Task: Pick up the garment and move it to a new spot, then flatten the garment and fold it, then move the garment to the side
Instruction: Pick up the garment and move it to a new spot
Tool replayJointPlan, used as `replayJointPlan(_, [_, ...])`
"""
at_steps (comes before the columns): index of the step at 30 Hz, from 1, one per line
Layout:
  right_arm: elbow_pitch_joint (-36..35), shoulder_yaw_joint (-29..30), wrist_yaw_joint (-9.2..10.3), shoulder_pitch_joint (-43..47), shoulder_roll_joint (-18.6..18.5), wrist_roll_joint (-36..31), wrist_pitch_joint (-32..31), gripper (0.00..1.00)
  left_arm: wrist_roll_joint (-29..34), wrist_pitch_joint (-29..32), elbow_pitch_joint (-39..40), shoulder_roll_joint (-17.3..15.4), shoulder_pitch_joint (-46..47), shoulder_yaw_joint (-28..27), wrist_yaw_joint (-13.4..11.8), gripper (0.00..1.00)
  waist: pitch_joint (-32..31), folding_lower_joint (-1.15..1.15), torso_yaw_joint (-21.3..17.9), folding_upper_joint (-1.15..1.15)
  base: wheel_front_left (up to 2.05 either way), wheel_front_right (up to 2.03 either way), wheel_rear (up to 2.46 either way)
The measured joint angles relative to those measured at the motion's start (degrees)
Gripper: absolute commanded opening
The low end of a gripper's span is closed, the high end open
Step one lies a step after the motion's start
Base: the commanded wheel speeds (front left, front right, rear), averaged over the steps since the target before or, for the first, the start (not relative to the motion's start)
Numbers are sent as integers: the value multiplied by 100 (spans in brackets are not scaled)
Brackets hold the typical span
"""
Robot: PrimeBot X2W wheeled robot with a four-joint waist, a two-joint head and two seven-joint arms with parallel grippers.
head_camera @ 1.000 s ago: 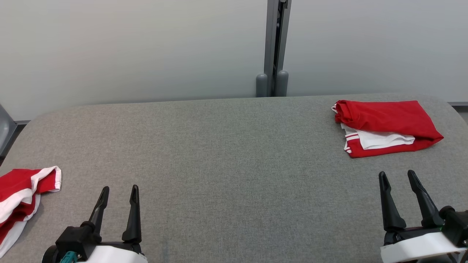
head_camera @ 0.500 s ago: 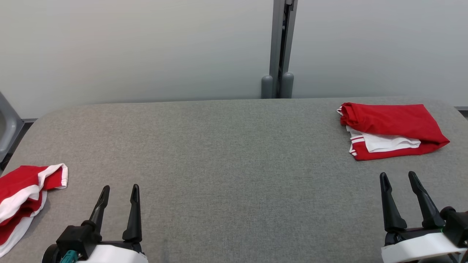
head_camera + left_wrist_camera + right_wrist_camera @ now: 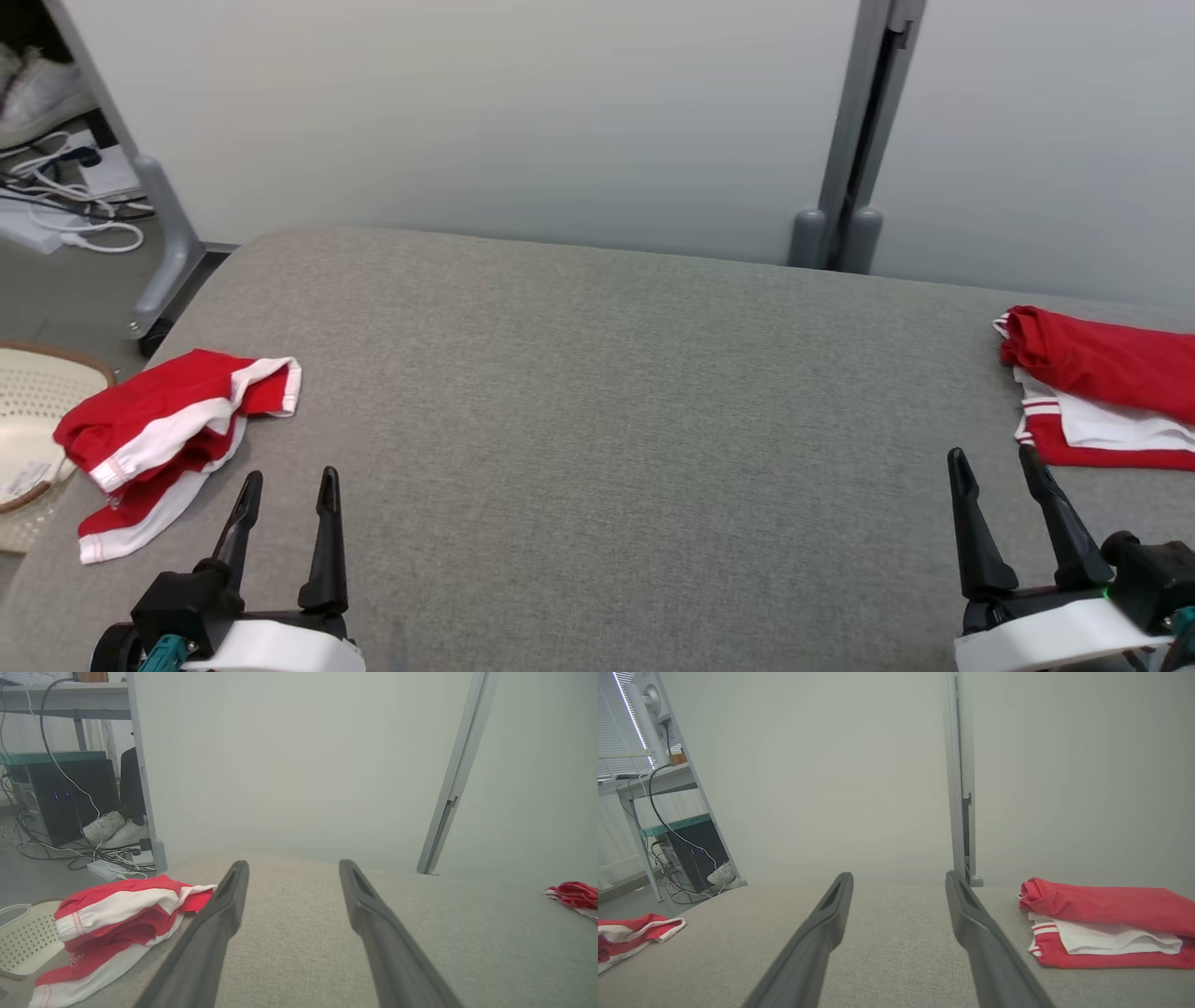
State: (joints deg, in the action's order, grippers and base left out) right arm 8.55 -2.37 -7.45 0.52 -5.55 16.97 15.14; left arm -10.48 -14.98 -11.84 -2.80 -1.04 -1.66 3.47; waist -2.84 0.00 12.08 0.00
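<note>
**Both end effectors wide and empty; crumpled garment at the left edge of the surface**

Nearest the robot, the left end effector [image 3: 289, 474] points forward over the grey fabric surface [image 3: 607, 420]. Its two dark fingers are spread wide with nothing between them. The right end effector [image 3: 990, 453] is set the same way at the other side, also spread wide and empty.

Just beyond and to the left of the left end effector lies the crumpled garment [image 3: 168, 429]. It is red with white bands and bunched in loose folds; it may be a pair of shorts, though the folds hide its cut. One end reaches the surface's left edge, and no finger touches it. Past that edge, lower down, stands a pale perforated basket [image 3: 33, 401].

Beyond the right end effector, near the right edge of the surface and well apart from the first piece, sits the folded garment [image 3: 1102, 392]. It is a flat red-and-white stack with a white layer showing along its near side.

Behind the surface rise pale partition panels joined by a grey post [image 3: 854, 140]. At the far left, on the floor beyond the panels, are tangled cables [image 3: 56, 187] and white shoes [image 3: 37, 75].
</note>
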Motion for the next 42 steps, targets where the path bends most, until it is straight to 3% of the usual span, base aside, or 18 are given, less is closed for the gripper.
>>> replayJointPlan(23, [162, -410, 0, -89, 57, 68, 0, 100, -20, 0, -64, -1, 6, -119, -15, 100, 52, 0, 1599, 0, 0, 0, 0])
replayJointPlan(37, [287, -565, 0, -236, -3, 125, 0, 100, -30, 0, 9, -2, -12, -210, -29, 100, 72, 0, 1643, 0, 0, 0, 0])
replayJointPlan(42, [259, -515, 0, -166, 0, 126, 0, 100, 156, 0, -34, -242, 194, -132, 110, 100, 72, 0, 1617, 0, 0, 0, 0])
